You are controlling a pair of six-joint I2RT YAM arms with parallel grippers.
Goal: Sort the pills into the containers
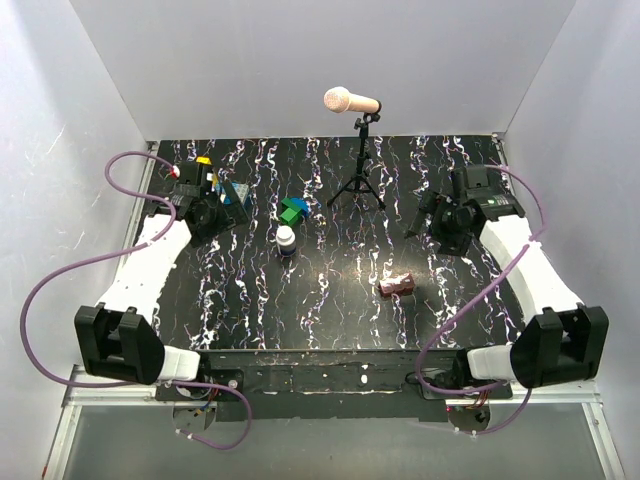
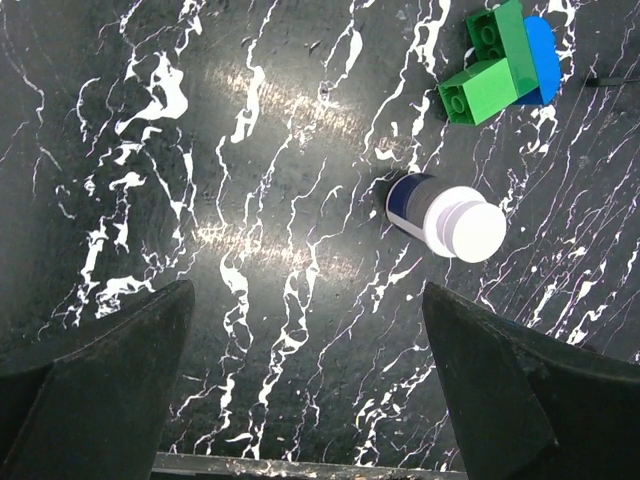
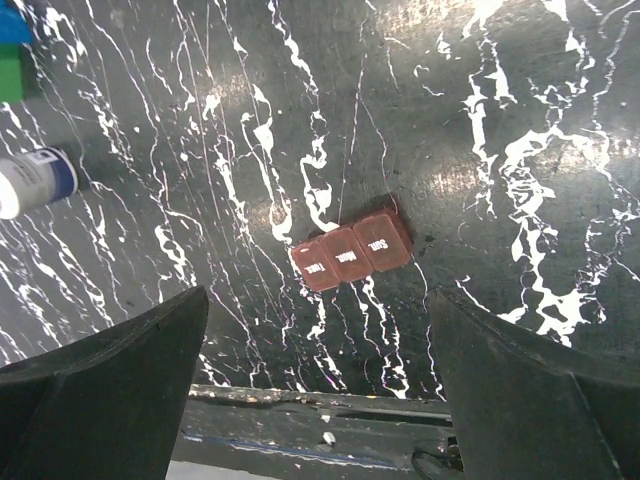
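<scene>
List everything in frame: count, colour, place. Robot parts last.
pill box: 1, reddish-brown with three white-labelled lid segments, front right of centre
bottle: 1, white with blue label, upright, centre
green and blue blocks: 1 cluster, just behind the bottle
block pile: 1, yellow and blue, back left, partly hidden
microphone: 1, pale beige, back centre
tripod: 1, black, under the microphone
table: 1, black with white veining
cables: 2, purple, one looping on each side
left pincer: 1, black, open, empty, back left
right pincer: 1, black, open, empty, back right
</scene>
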